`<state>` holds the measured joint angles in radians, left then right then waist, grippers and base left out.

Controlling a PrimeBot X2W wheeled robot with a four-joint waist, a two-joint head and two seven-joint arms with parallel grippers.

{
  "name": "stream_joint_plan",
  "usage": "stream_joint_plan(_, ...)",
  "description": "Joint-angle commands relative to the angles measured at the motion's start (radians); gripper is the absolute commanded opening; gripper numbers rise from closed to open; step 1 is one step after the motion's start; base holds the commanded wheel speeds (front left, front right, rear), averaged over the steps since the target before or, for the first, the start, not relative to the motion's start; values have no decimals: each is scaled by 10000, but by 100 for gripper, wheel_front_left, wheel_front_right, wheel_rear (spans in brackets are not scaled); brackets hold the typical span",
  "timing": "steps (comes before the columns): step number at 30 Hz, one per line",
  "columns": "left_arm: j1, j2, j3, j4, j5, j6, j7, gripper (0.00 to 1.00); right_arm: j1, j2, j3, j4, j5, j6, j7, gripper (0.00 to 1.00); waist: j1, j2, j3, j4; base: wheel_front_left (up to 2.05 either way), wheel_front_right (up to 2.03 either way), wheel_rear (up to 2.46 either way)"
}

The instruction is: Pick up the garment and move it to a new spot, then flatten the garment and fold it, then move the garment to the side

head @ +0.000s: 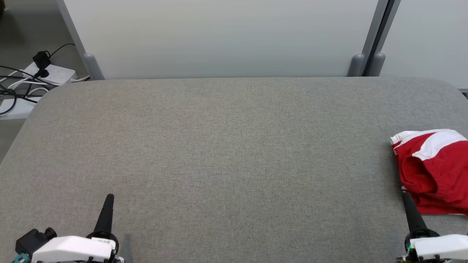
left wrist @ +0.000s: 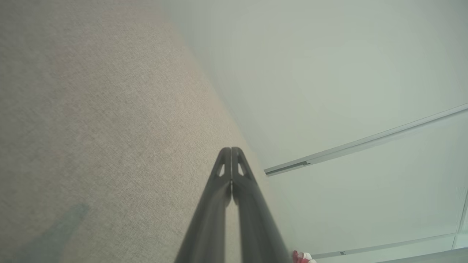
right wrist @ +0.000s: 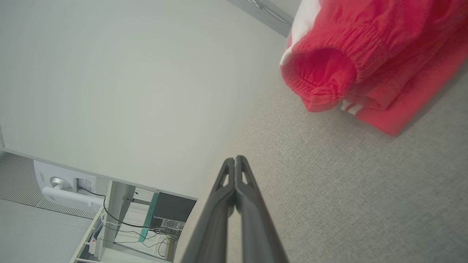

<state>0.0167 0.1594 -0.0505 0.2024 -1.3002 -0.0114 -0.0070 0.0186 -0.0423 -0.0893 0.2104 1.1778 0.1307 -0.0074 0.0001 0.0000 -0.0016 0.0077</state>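
Our garment [head: 433, 171] lies near our right claw [head: 406, 197], at one o'clock. That claw and our left claw [head: 109, 198] are pressed together.

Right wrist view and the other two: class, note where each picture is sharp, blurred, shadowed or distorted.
Head view: even light, crisp table weave, faint shadow beside the left gripper. Left wrist view: near fingers blurred, wall rail bowed. Right wrist view: garment soft, wide-angle stretch.
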Motion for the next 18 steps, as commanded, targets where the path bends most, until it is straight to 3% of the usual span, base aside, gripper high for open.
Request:
stream_joint_plan(1, -644, 38, 370, -207, -251, -153, 92, 0, -558, -221, 101, -184, 349, 1, 108, 0, -1, 0, 2, -3, 0, 0, 0)
stream_joint_plan(18, -931, -468, 933, 99, -1659, -655, 586, 0, -888, -237, 49, 64, 2354, 0, 545, 0, -1, 0, 23, -39, 0, 0, 0)
